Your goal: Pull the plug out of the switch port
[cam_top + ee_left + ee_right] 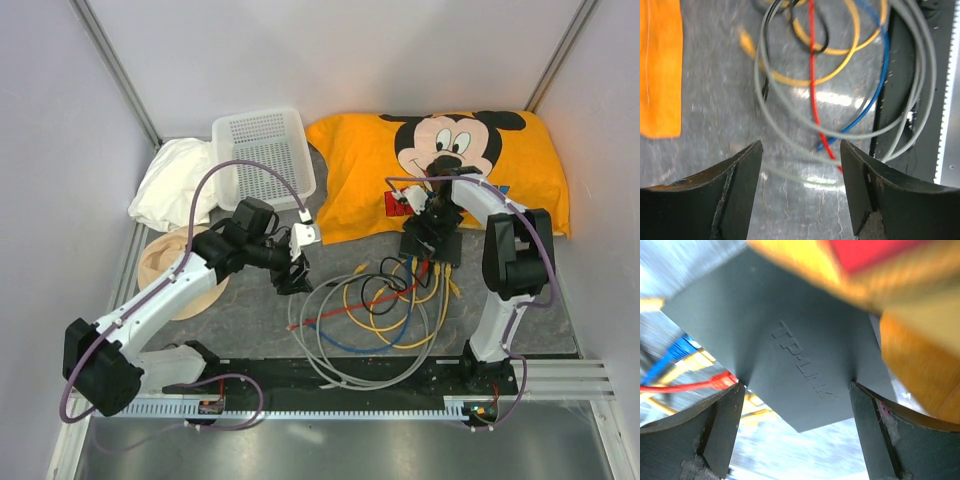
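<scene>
bracing the switch, plug not yet pulled

step in hand, as i read it: pinning the box so a plug can be drawn. the right pincer is set astride the switch. its jaws are spread wide, one on each side of the black box, and a corner of the box fills the gap between them. can't tell if the pads press the box or only flank it, the view is blurred. the red plug sits at the box edge just outside one fingertip. the blue plug is further out on that same side. the port itself is hidden, and which one is meant can't be told.

the left pincer is released and empty, hanging over loose cables well apart from the switch. a grey cable loops ahead of its tips and a red cable runs away from its gap.

next move, my guess: the right one clamps firm on the box. the left one goes to the plug edge, closes on a plug body rather than the cord, and pulls straight out. risk is the box sliding along with the plug.
</scene>
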